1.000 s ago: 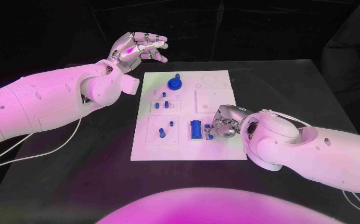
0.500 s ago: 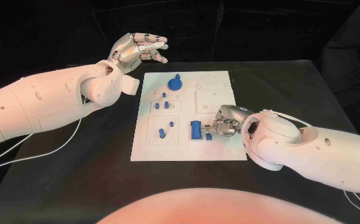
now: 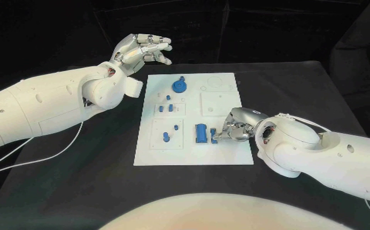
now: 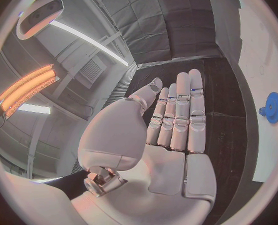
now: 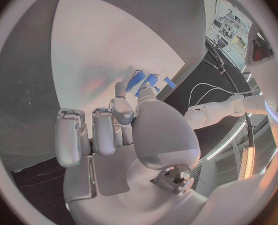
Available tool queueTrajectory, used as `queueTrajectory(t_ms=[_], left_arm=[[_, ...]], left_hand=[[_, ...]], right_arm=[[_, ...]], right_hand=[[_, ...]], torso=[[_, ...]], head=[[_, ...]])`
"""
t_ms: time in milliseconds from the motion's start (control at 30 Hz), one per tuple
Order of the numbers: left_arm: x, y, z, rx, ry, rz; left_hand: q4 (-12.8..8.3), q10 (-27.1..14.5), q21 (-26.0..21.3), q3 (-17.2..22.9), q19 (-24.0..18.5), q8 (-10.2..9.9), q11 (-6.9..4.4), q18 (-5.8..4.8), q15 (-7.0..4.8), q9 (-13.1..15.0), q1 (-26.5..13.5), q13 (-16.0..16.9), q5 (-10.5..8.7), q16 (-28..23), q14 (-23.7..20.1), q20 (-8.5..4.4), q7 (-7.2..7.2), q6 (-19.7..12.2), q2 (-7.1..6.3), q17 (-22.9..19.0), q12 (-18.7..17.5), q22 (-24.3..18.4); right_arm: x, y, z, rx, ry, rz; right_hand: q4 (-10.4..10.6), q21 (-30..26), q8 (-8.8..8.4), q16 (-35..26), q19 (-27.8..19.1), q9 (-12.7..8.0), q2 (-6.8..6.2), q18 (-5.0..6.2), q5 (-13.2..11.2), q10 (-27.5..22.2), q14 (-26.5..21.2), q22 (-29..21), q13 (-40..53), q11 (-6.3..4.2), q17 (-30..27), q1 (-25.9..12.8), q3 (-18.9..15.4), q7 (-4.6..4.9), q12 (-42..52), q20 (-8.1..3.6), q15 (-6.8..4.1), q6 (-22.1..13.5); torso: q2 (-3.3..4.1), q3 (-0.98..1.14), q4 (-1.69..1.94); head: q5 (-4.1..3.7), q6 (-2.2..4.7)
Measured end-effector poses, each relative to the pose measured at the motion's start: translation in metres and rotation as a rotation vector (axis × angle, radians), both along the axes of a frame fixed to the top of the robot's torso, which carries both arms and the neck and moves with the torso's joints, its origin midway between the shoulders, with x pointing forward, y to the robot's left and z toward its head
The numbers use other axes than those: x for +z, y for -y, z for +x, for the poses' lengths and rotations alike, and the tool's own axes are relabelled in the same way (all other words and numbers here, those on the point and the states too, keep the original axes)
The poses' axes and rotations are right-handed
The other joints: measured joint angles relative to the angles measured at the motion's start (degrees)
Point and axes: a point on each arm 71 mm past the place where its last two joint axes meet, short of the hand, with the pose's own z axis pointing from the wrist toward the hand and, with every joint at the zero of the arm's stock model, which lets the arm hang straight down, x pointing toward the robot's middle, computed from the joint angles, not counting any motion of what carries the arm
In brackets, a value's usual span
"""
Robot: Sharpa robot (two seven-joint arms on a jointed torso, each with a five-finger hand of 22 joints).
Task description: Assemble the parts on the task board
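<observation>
The right hand [image 3: 237, 127] is held above the task board [image 3: 194, 155] at lower right of centre, fingers curled; whether a blue part [image 3: 214, 133] is pinched cannot be told. The left hand [image 3: 143, 50] is raised upper left, empty, fingers loosely spread.

My right hand [image 3: 235, 127] covers the small blue part [image 3: 214, 134] at its fingertips, so I cannot tell whether I grip it. The task board [image 4: 273, 135] is cut off at my left wrist view's rim.
</observation>
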Motion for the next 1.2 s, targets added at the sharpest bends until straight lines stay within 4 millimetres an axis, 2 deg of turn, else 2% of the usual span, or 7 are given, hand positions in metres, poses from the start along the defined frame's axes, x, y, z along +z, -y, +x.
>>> queueTrajectory(t_ms=[433,833,900,1100,1200], left_arm=[[-0.0003,0.0000,0.0008,0.001,0.000,0.001],[-0.0004,-0.0002,0.0009,0.002,-0.001,0.002],[-0.0004,-0.0002,0.0009,0.002,-0.001,0.002],[-0.0004,-0.0004,0.0008,0.002,-0.001,0.002],[-0.0004,-0.0005,0.0008,0.002,-0.001,0.002]], left_hand=[[0.00,0.00,0.00,0.00,0.00,0.03,0.00,0.00,0.00,0.00,0.00,0.00,0.00,0.00,0.00,0.00,0.00,0.00,0.00,0.01,0.00,0.01],[0.00,0.00,0.00,0.00,0.00,0.03,0.00,0.00,0.00,0.00,0.00,0.00,0.00,0.00,0.00,0.00,0.00,0.00,0.00,0.01,0.00,0.01],[0.00,0.00,0.00,0.00,0.00,0.03,0.00,0.00,0.00,0.00,0.00,0.00,0.00,0.00,0.00,0.00,0.00,0.00,0.00,0.01,0.00,0.01],[0.00,0.00,0.00,0.00,0.00,0.03,0.00,0.00,0.00,0.00,0.00,0.00,0.00,0.00,0.00,0.00,0.00,0.00,0.00,0.01,0.00,-0.08],[0.00,0.00,0.00,0.00,0.00,0.03,0.00,0.00,0.00,0.00,0.00,0.00,0.00,0.00,0.00,0.00,0.00,0.00,0.00,0.01,0.00,-0.08]], right_arm=[[-0.0024,-0.0003,0.0013,0.039,-0.014,0.002],[-0.0078,-0.0057,0.0080,0.046,-0.024,-0.013],[-0.0083,-0.0065,0.0083,0.048,-0.027,-0.016],[-0.0082,-0.0076,0.0078,0.052,-0.028,-0.018],[-0.0076,-0.0045,0.0076,0.051,-0.022,-0.011]], right_hand=[[-1.11,-0.26,-0.31,-0.36,0.00,0.47,0.61,0.00,1.05,-0.23,0.00,0.00,-0.30,0.22,-0.45,2.09,-0.45,0.41,-0.89,0.00,0.00,-0.41],[-1.35,-0.26,-0.31,-0.37,0.00,0.87,1.50,0.00,3.04,-0.23,0.00,0.00,-0.14,0.22,-0.44,2.98,-0.68,0.41,-0.89,0.01,0.00,-0.41],[-1.91,-0.26,-0.31,-0.37,0.00,0.96,1.67,0.00,3.35,-0.23,0.00,0.00,-0.13,0.22,-0.44,3.59,-0.78,0.41,-0.89,0.00,0.00,-0.41],[-2.24,-0.26,-0.36,-0.37,0.00,1.14,1.81,0.00,4.24,-0.23,0.00,0.00,-0.07,0.22,-0.44,4.03,-0.90,0.40,-0.89,0.01,0.00,-0.41],[-1.68,-0.47,-0.58,-0.42,0.00,1.28,1.48,0.00,5.05,-0.25,0.00,0.00,-0.22,0.24,-0.54,3.68,-1.77,0.40,-1.52,0.01,0.00,-0.41]], torso=[[0.00,-0.04,0.03],[0.05,-0.01,0.04],[0.05,-0.02,0.04],[0.02,-0.02,-0.03],[-0.04,-0.02,-0.04]], head=[[-0.26,0.20],[0.02,-0.23],[0.03,-0.28],[0.03,-0.36],[-0.07,-0.30]])
